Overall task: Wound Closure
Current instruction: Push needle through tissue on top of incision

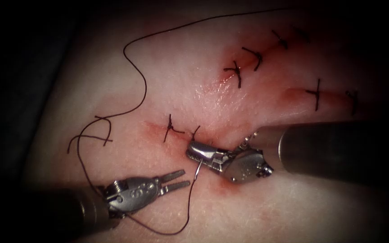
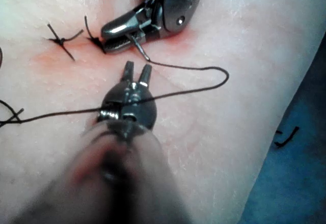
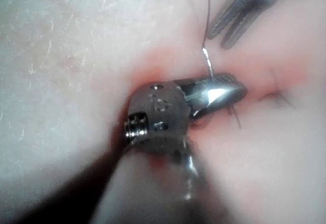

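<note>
My right tool [image 1: 194, 150] [image 2: 109, 35] [image 3: 237, 89] lies with its jaws pressed on the tissue [image 1: 167, 81] at the right end of the lower cut [image 1: 156, 130], shut on the needle [image 1: 197, 168] [image 2: 140, 48] [image 3: 208, 63] near its tail. The tail end sticks out toward the left tool; the rest of the curve is hidden under the jaws, so I cannot tell if it is in the tissue. Dark thread [image 1: 133, 58] [image 2: 204, 68] [image 3: 208, 10] runs from the tail in a long loop. My left tool [image 1: 183, 178] [image 2: 136, 70] [image 3: 229, 33] hovers open just left of the needle, holding nothing.
Two knotted stitches cross the lower cut left of the right tool's jaws, with red fluid [image 1: 221, 186] around them. Several finished stitches [image 1: 237, 72] close other cuts at the upper right. Cut ends of thread [image 2: 285, 137] lie beside the tissue.
</note>
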`<state>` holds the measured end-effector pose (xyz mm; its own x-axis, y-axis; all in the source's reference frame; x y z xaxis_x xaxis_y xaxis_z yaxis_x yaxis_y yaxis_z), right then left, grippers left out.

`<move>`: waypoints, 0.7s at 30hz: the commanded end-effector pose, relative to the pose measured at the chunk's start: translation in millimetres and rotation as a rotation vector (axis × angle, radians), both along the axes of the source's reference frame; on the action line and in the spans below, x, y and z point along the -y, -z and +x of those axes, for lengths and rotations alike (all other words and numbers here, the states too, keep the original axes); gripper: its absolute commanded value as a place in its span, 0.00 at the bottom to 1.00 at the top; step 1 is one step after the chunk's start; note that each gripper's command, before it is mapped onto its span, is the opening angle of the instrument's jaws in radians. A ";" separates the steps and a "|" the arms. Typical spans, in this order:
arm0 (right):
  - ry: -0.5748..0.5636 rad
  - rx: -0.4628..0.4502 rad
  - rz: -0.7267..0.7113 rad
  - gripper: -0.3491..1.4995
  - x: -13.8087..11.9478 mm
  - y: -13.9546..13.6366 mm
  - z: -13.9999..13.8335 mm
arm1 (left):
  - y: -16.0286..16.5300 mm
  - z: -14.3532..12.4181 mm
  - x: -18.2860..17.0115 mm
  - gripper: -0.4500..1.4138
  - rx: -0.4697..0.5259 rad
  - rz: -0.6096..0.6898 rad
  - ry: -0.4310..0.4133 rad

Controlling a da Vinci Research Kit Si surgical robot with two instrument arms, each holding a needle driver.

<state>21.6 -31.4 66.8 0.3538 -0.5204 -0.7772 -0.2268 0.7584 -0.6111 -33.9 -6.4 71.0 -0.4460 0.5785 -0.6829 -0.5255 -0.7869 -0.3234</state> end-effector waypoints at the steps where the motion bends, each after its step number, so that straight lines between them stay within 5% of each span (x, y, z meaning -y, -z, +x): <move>1: -0.006 0.000 0.012 0.00 0.5 -0.7 0.6 | -0.7 -0.5 0.4 0.15 0.001 0.001 -0.001; 21: -0.025 -0.001 0.099 0.00 1.2 -2.8 0.3 | -0.9 -0.7 0.0 0.15 0.000 0.003 0.002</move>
